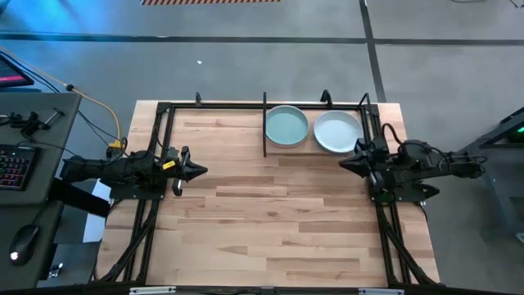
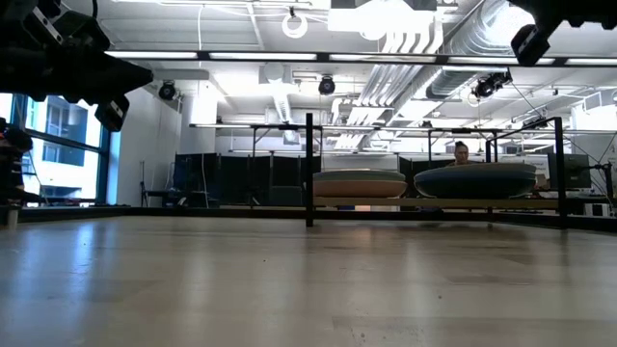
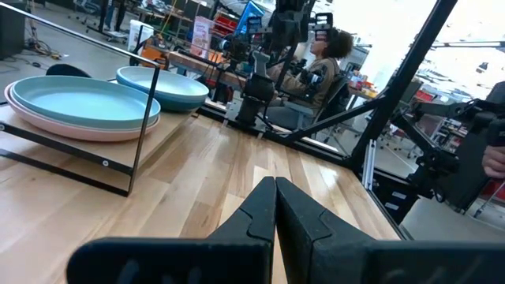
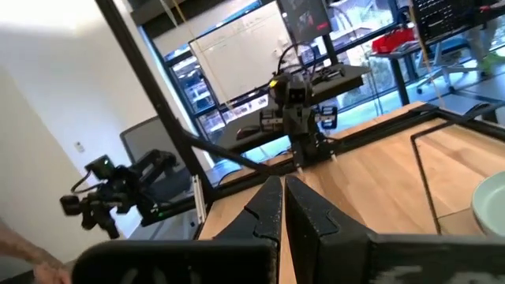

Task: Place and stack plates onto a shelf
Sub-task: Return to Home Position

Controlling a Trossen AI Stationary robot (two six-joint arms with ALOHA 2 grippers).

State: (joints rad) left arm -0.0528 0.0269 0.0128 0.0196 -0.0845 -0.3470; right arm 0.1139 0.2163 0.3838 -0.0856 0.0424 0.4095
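Two stacks of plates rest on the wood floor of the black-rod shelf (image 1: 264,131) at the table's far right. The left stack (image 1: 286,127) has a pale mint plate on top with a pink plate (image 3: 71,130) under it. The right stack (image 1: 337,131) has a pale plate on top. Both stacks show in the low view (image 2: 359,183) (image 2: 474,179). My left gripper (image 1: 201,170) is shut and empty above the table's left middle. My right gripper (image 1: 344,161) is shut and empty, just near of the right stack.
The shelf's upright rods (image 2: 308,169) and low side rails stand to the left and right of the stacks. Black frame rods (image 1: 155,164) run along both table sides. The bare wood top (image 1: 270,221) spreads across the middle and near part. A person (image 3: 327,59) sits beyond the table.
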